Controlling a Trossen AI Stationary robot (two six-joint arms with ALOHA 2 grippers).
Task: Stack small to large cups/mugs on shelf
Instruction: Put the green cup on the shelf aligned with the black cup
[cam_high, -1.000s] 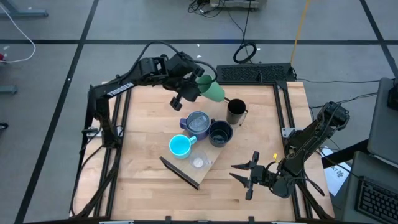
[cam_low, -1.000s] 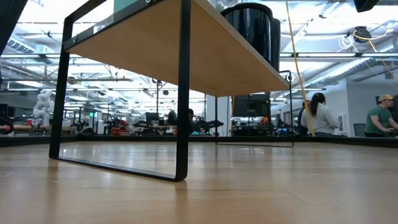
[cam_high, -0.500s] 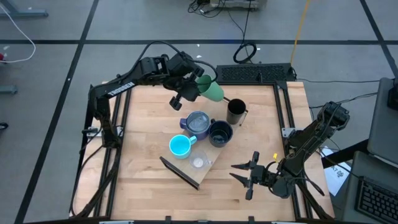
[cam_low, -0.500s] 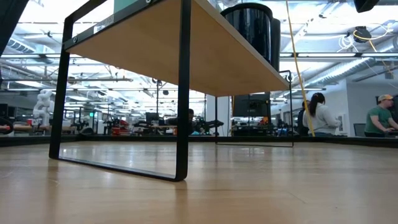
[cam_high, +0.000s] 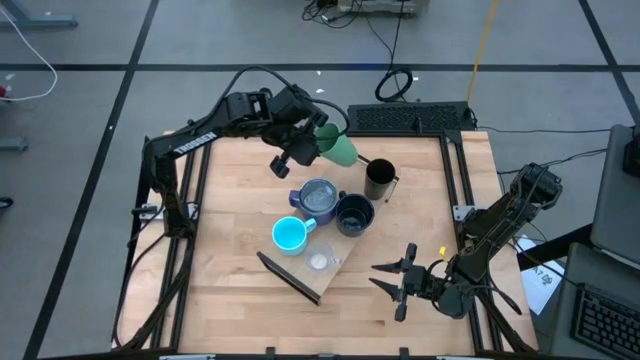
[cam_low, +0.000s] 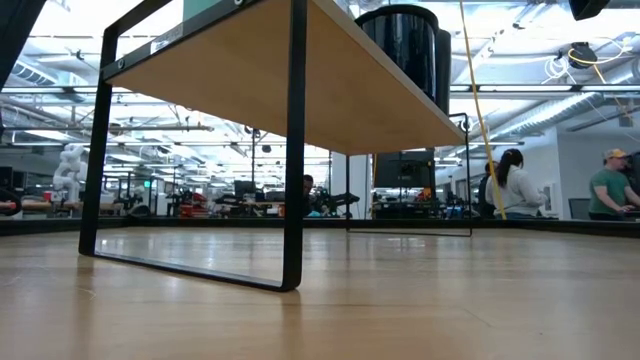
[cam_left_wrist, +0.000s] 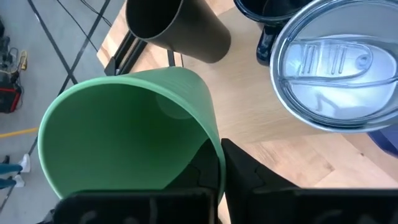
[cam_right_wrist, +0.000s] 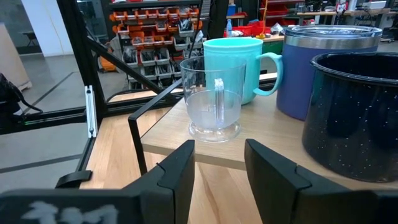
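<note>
My left gripper (cam_high: 312, 146) is shut on the green tumbler (cam_high: 343, 149), held tilted above the table's far middle; the left wrist view looks into its open mouth (cam_left_wrist: 124, 137). On the light-wood shelf (cam_high: 338, 252) stand, in a row from near to far, the tiny clear cup (cam_high: 320, 262), cyan mug (cam_high: 289, 236), lidded blue-purple mug (cam_high: 318, 199), wide black mug (cam_high: 354, 213) and tall black cup (cam_high: 380, 180). My right gripper (cam_high: 385, 282) is open and empty, low at the near right, facing the clear cup (cam_right_wrist: 214, 99). My left gripper holds the green tumbler by its wall at the rim (cam_left_wrist: 211, 158). One finger (cam_left_wrist: 245, 174) lies outside the wall; the other seems to be inside, mostly hidden by the gripper body. The tumbler is lifted clear and tilted, its base pointing toward the tall black cup (cam_left_wrist: 180, 28).
The shelf lies slantwise on the wooden tabletop (cam_high: 230, 200), with a dark bracket (cam_high: 288, 276) at its near end. The low view looks under the shelf (cam_low: 290, 100). Black frame rails run along the table's sides. People sit in the room beyond (cam_low: 515, 185).
</note>
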